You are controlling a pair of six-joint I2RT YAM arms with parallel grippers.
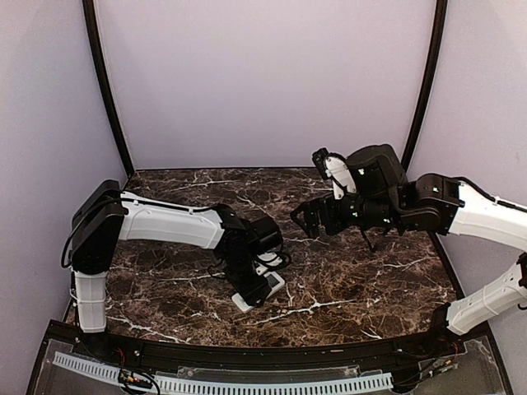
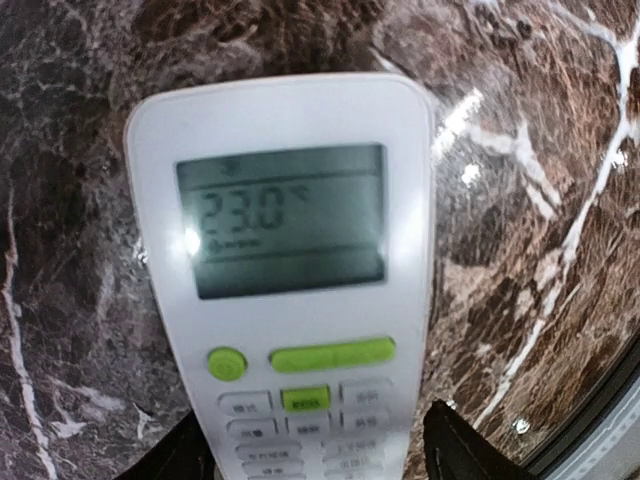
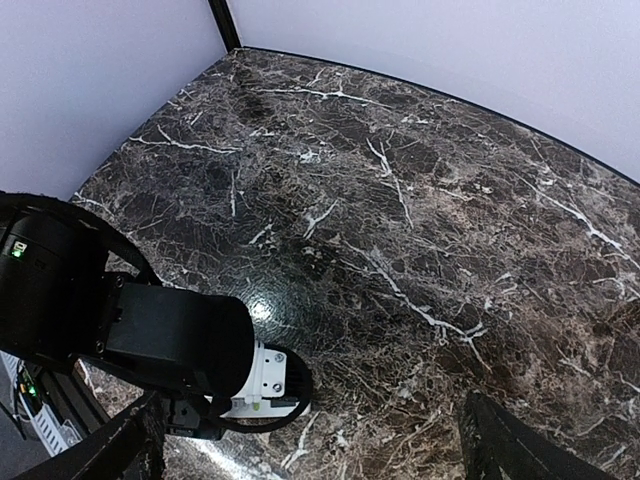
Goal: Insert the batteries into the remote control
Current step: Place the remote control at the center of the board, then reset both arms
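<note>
Remote control (image 2: 290,280) between left tool's opening fingers, marble table (image 2: 70,150) around; right tool (image 1: 303,220) spread, apart.

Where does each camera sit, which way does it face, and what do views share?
Top external: above and behind the bases, looking down on the dark marble table; both arms show.
Left wrist: just over the white rectangular plastic remote control, facing down; the left gripper is letting go of it.
Right wrist: raised, facing down across the table toward the left arm; the right gripper is open.
Shared: top external and left wrist both show the remote.
</note>
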